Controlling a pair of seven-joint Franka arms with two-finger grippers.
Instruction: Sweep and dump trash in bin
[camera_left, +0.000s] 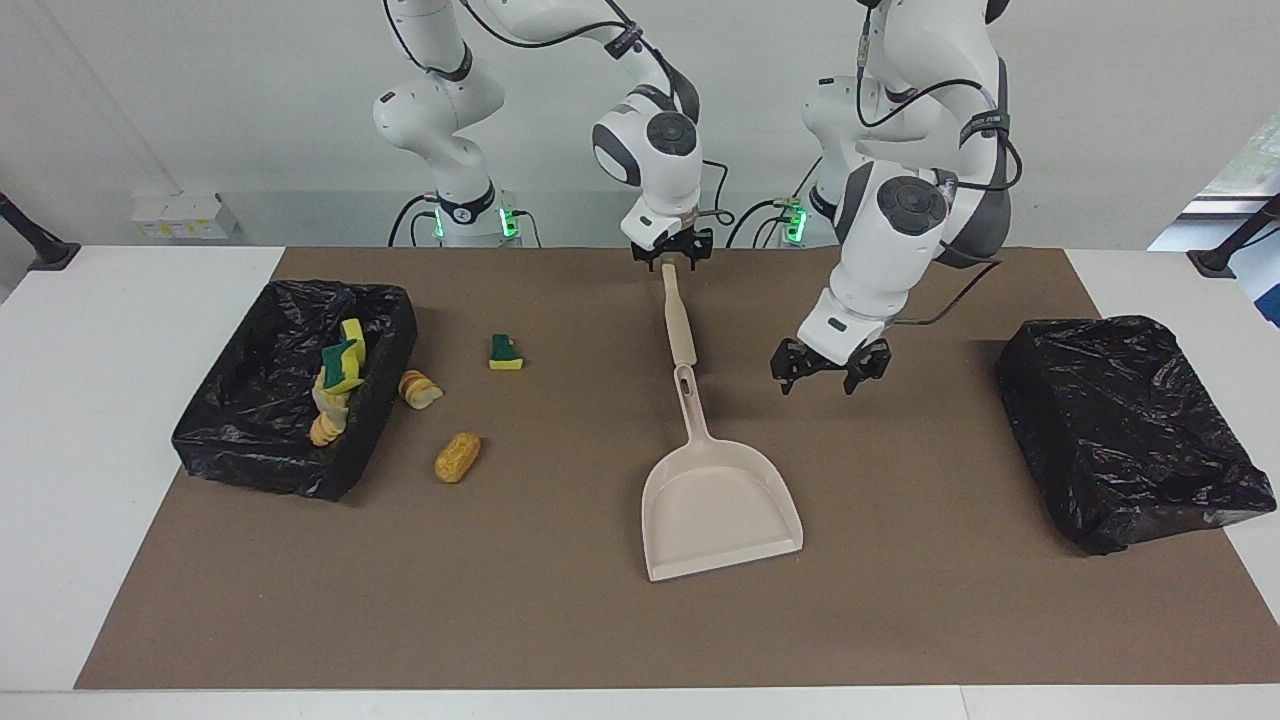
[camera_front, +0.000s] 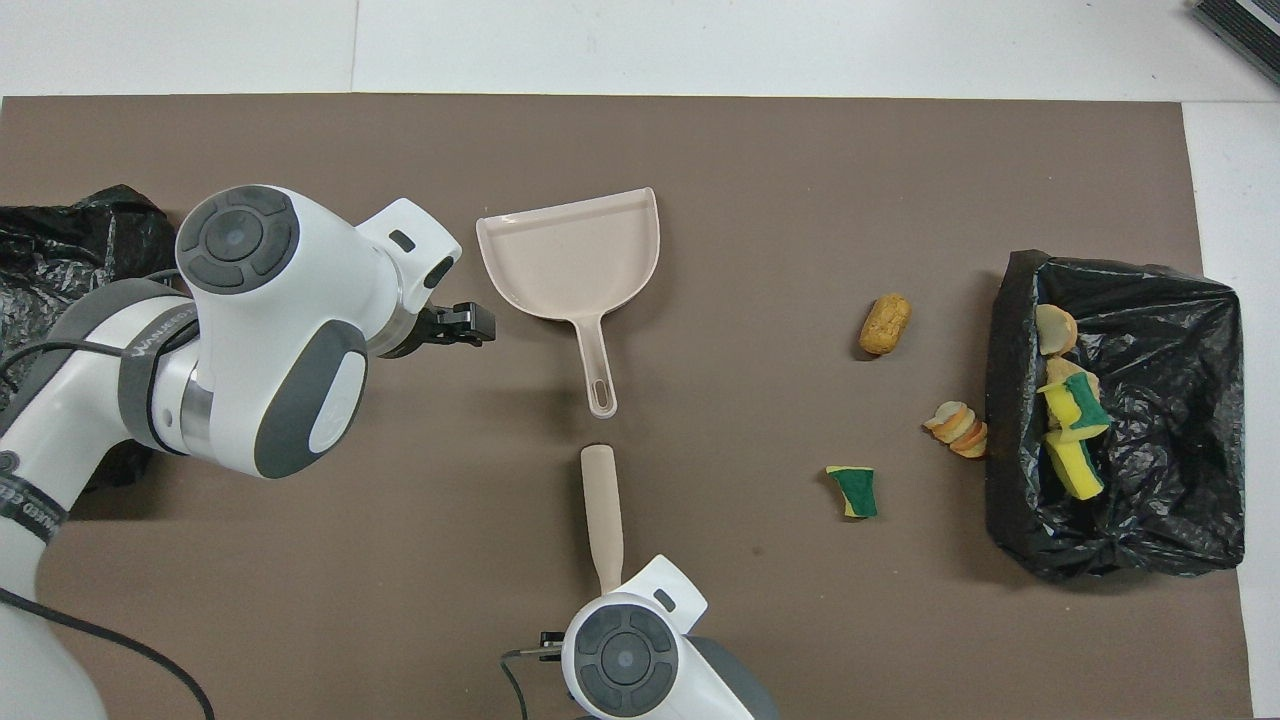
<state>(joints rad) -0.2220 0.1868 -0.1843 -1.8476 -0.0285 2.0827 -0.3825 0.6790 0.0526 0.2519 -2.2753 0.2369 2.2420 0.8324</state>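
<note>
The left gripper (camera_left: 829, 376) hangs released, fingers apart, over the brown mat (camera_left: 560, 620) just beside the beige plastic dustpan (camera_left: 722, 510), toward the left arm's end. The right gripper (camera_left: 672, 257) sits at the robots' end of the beige brush handle (camera_left: 678, 318); whether it has clenched on it I cannot tell. Of the trash, a green-faced sponge chunk (camera_left: 505, 353), a sliced bread piece (camera_left: 420, 389) and a golden bread roll (camera_left: 457, 457) lie on the mat near the open black-lined bin (camera_left: 240, 420), which holds more yellow sponge bits (camera_left: 342, 368). A closed black bag (camera_left: 1130, 430) lies at the left arm's end
</note>
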